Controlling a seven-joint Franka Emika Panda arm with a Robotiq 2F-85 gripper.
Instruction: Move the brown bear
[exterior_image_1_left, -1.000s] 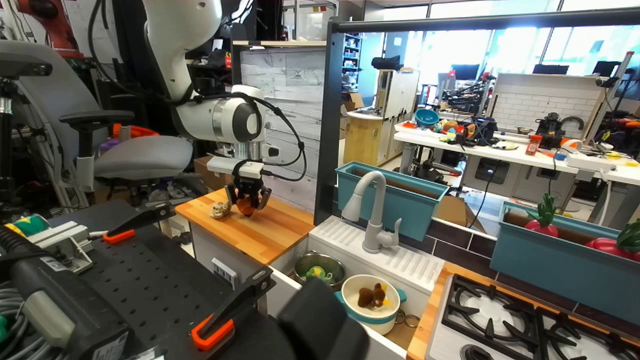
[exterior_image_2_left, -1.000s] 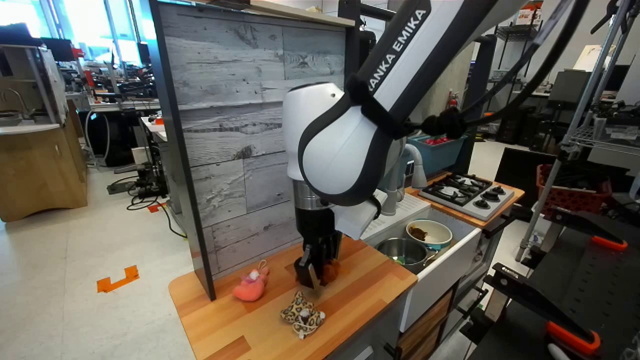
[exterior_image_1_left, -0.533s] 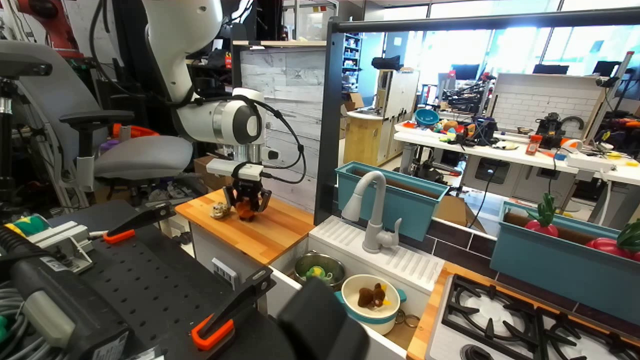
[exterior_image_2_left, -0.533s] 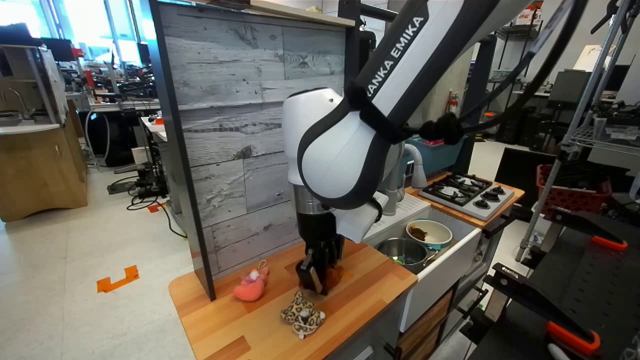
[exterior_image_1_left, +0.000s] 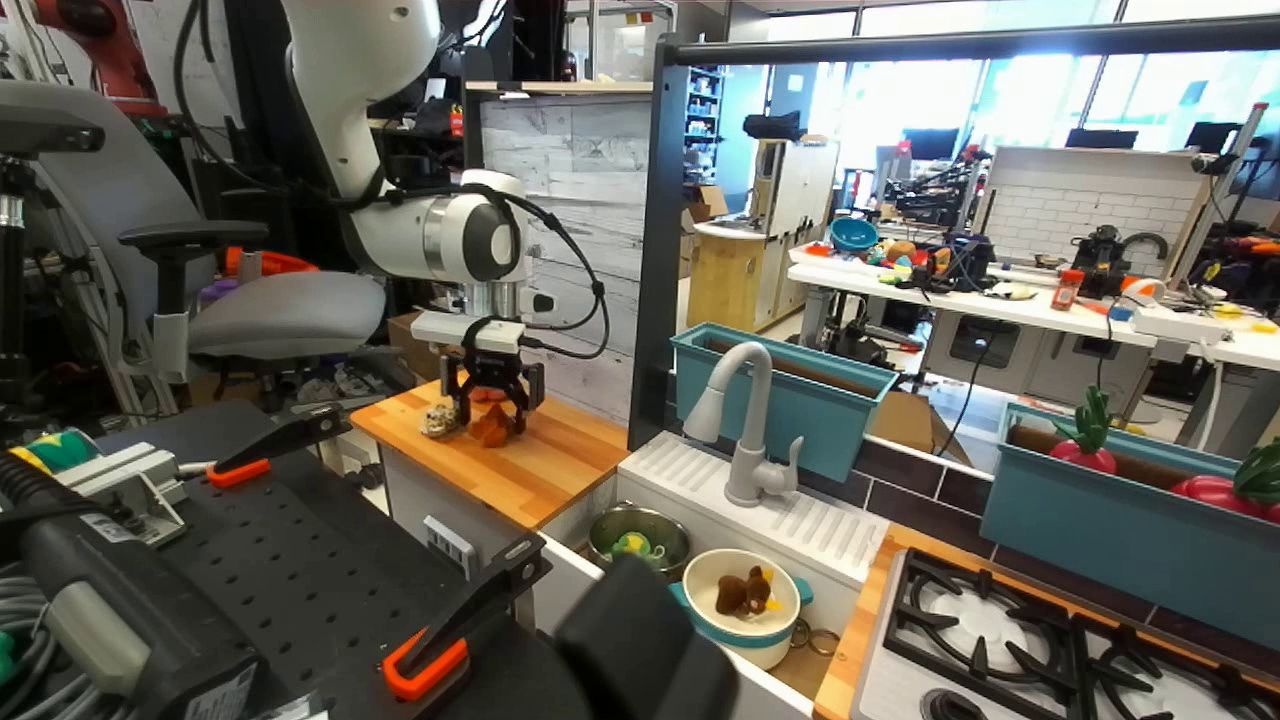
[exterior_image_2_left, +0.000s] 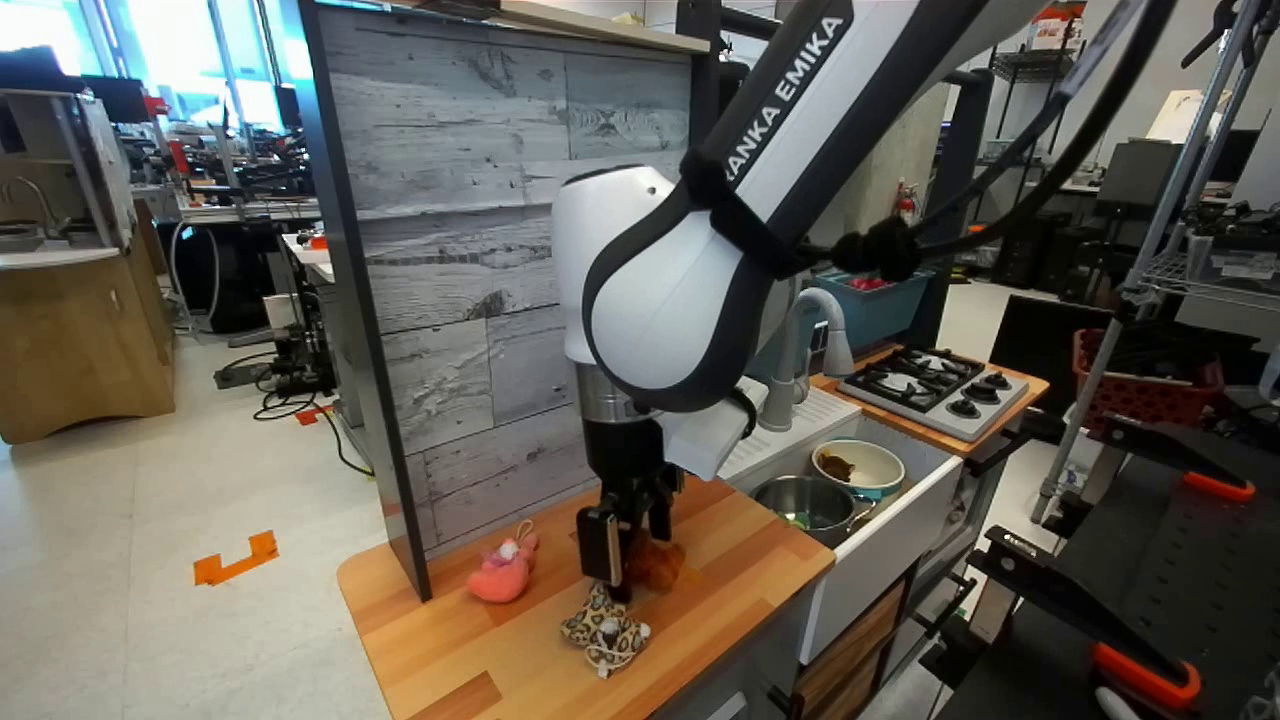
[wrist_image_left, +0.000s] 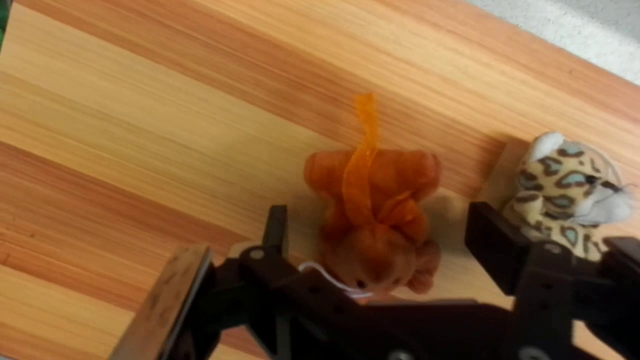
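Note:
The brown bear (wrist_image_left: 376, 247), orange-brown with an orange ribbon and a white loop, lies on its back on the wooden board. My gripper (wrist_image_left: 378, 231) is open around it, with a gap on each side between the bear and the fingers. Beyond one finger (wrist_image_left: 492, 245) lies a leopard-print toy (wrist_image_left: 565, 187). In both exterior views the gripper (exterior_image_1_left: 492, 420) reaches straight down to the board, and the bear (exterior_image_2_left: 655, 565) shows beneath and between the fingers.
A pink toy (exterior_image_2_left: 503, 575) rests on the board (exterior_image_2_left: 740, 560) by the grey wood panel (exterior_image_2_left: 480, 250). In the sink beside it stand a steel pot (exterior_image_2_left: 838, 515) and a white pot (exterior_image_1_left: 752, 648) holding a dark brown toy (exterior_image_1_left: 738, 596). A tall faucet (exterior_image_1_left: 757, 430) rises behind.
The fingers were closed on the bear, came down slightly with it, then spread wide. The bear now lies free on the board, and the gripper has risen a little.

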